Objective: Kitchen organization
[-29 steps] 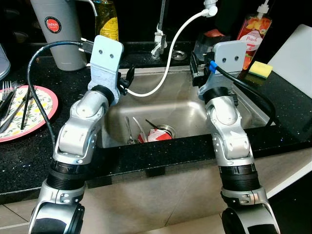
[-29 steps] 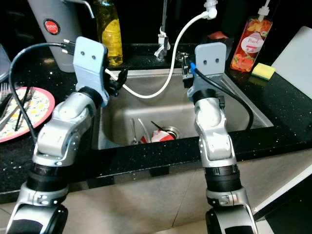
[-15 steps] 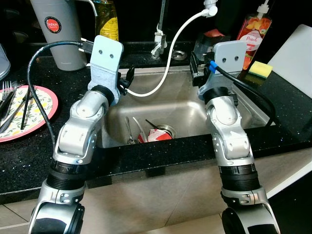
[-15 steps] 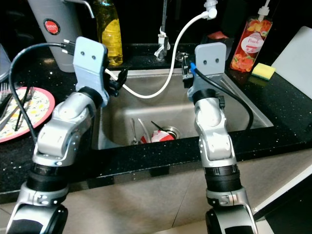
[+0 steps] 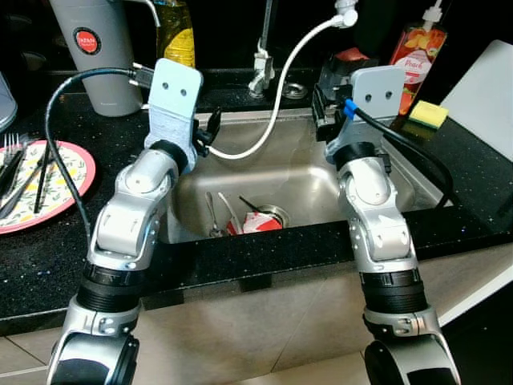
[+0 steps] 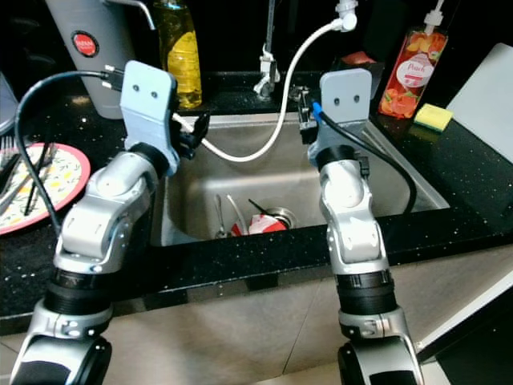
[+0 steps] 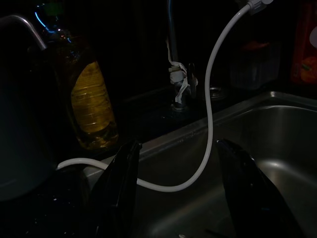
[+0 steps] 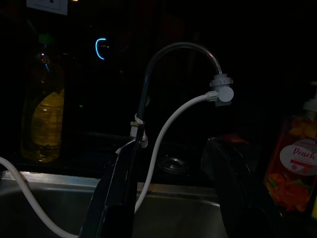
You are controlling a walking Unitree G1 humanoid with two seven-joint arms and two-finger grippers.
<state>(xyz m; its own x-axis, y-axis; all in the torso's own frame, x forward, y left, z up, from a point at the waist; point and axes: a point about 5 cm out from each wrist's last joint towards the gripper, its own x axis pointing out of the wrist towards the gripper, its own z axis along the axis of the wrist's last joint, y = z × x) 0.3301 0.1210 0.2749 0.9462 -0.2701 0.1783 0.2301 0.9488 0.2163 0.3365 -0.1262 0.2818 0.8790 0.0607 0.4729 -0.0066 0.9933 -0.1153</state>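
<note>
**Two claws raised over the sink, nothing held**

Two claws are up at the sink (image 5: 300, 172), which is set into the black table (image 5: 48, 257). My left claw (image 7: 178, 198) is at the sink's left rear corner, its fingers (image 7: 121, 183) apart, with the white hose (image 5: 272, 104) looping between them in the wrist view; I cannot tell whether they touch it. My right claw (image 8: 173, 198) is at the rear right rim, fingers (image 8: 233, 183) likewise apart and holding nothing, facing the curved tap (image 8: 173, 54).

In the basin, cutlery (image 5: 216, 212) and a red-and-white item (image 5: 256, 223) lie beside the drain (image 5: 275, 212).

On the table: a patterned plate (image 5: 68, 172) carrying forks at far left, a grey canister (image 5: 100, 52), a yellow oil bottle (image 6: 178, 52), a peach soap dispenser (image 5: 417, 48) and a yellow sponge (image 5: 430, 114) at right.
</note>
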